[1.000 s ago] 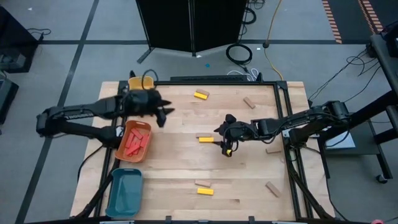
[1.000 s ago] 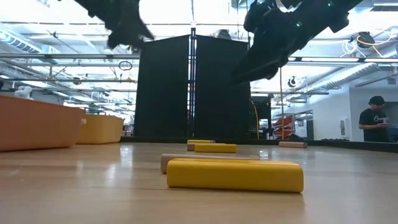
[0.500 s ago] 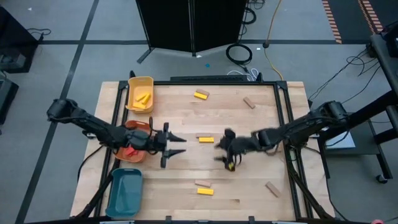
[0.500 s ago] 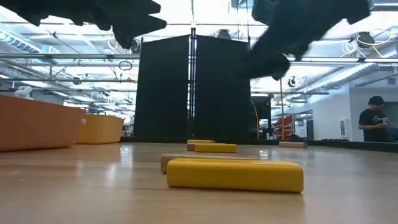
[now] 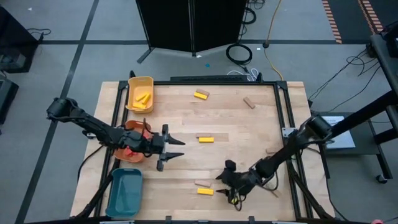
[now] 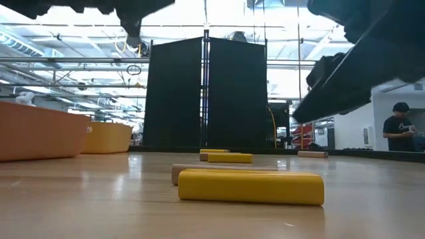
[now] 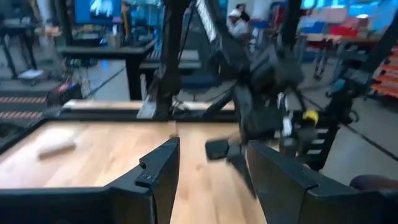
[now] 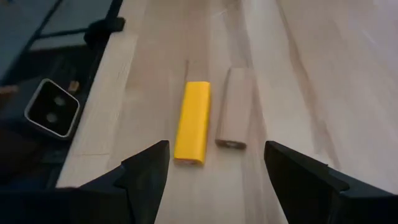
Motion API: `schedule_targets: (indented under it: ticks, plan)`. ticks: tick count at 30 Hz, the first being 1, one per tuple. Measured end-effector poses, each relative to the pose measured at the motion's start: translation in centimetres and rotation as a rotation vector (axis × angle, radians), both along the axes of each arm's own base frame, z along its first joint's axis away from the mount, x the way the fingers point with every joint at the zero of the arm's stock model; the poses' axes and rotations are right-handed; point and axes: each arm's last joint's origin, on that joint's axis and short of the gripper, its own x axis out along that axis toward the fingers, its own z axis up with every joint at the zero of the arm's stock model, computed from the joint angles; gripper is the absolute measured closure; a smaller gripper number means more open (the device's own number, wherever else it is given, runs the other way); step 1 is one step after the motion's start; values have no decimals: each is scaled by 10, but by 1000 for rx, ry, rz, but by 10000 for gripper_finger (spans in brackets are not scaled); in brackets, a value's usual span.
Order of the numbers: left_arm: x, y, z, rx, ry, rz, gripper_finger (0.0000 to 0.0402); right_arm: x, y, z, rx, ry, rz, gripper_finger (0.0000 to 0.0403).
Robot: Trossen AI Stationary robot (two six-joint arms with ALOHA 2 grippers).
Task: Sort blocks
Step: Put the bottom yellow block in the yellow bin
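The right gripper [image 5: 231, 186] hangs low near the table's front edge, its fingers [image 8: 146, 171] spread wide with nothing between them. Just ahead of it lie a yellow block [image 8: 192, 122] and a tan wooden block [image 8: 234, 116], side by side and nearly touching — in the high view the pair sits just to the gripper's left.

The left gripper [image 5: 169, 147] hovers beside the orange tray [image 5: 145, 126], which holds red blocks [image 5: 129, 151]; its fingers [image 7: 160, 168] are parted and hold nothing. Just ahead of this gripper, toward mid-table, lies another yellow block [image 5: 206, 139].

Behind the left gripper, the yellow tray [image 5: 140, 93] holds yellow pieces; the teal tray [image 5: 124, 192] lies toward the front edge. Farther off, toward the table's back, rest one more yellow block [image 5: 200, 95] and a tan block [image 5: 249, 102] — both well apart from either gripper
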Motion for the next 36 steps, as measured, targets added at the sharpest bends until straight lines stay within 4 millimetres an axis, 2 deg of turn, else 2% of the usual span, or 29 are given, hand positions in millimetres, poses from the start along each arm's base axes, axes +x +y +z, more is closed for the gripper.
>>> schedule_targets:
  ticks: [3, 7, 15, 24, 33, 36]
  plan:
    - [-1, -8, 2, 8, -8, -18, 217, 11, 13, -7, -36, -1, 15, 147]
    - [-2, -18, -7, 28, 28, 36, 217, 23, 27, -18, -81, 43, 30, 147]
    - [3, -25, -18, 6, 68, 66, 217, 35, 49, -17, -146, 91, -21, 147]
    - [2, -28, -16, -18, 57, 44, 217, 25, 58, -16, -142, 96, -90, 147]
    - [2, -28, -15, 16, 42, 42, 217, 26, 57, -16, -146, 87, -109, 147]
    - [2, -28, -15, 20, 41, 43, 217, 28, 57, -23, -137, 93, -121, 147]
